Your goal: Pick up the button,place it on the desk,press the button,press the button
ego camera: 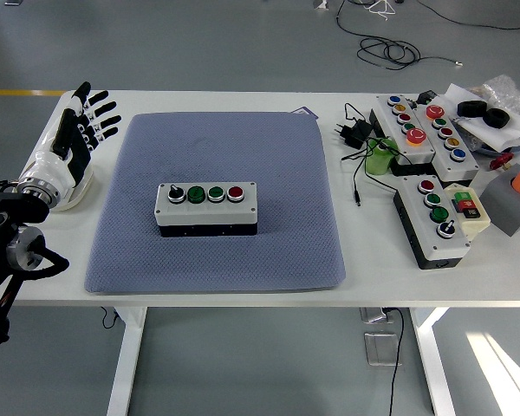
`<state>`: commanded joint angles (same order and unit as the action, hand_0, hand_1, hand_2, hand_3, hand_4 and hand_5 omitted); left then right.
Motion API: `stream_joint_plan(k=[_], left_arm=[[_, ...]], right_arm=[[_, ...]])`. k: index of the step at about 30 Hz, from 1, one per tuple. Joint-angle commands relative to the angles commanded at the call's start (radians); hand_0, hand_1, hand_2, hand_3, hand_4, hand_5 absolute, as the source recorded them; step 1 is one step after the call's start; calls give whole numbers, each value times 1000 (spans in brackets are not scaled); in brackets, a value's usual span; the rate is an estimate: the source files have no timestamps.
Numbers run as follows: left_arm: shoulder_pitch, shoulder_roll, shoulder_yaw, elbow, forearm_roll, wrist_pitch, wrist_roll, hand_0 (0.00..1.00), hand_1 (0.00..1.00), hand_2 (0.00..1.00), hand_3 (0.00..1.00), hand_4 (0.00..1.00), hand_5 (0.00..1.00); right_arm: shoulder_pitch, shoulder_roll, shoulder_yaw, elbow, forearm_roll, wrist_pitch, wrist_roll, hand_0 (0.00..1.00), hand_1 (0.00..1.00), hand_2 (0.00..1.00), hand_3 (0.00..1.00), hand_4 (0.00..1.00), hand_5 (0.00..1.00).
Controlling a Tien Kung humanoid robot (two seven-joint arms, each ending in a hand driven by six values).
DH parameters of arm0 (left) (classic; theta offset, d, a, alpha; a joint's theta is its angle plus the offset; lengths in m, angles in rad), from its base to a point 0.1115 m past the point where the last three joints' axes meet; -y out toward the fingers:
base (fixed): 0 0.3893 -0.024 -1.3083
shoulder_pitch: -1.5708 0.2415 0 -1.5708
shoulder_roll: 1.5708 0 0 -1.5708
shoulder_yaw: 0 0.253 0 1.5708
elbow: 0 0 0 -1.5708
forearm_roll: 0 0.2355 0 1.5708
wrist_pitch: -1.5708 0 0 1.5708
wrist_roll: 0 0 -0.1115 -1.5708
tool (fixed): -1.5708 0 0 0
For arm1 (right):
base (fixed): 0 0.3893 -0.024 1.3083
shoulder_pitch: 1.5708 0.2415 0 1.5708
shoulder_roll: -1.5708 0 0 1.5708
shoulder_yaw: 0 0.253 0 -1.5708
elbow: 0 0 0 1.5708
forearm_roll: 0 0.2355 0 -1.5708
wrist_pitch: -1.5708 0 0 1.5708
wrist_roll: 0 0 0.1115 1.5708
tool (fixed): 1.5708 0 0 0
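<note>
A grey button box (206,208) with a black knob, two green buttons and a red button lies in the middle of the blue-grey mat (217,156). My left hand (78,130) is over the table's left edge, well left of the box, with its fingers spread and holding nothing. My right arm is out of view.
At the right of the white table (329,260) lie three other grey button boxes (416,130) (433,221), a small cream switch box, a black plug with cable (355,134), a green roll (381,159), a grey block (507,204) and bagged parts (494,108).
</note>
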<state>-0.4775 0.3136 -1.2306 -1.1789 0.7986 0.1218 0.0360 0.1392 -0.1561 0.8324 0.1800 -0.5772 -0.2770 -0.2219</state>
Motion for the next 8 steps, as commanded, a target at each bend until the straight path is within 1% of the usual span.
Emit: stream_joint_plan(k=[8], left_arm=[[-4, 2, -1, 4, 0, -2, 1, 800, 827, 879, 887, 688, 998]], right_arm=[[5, 0, 0, 0, 7, 0, 4, 787, 797, 817, 751, 412, 479]])
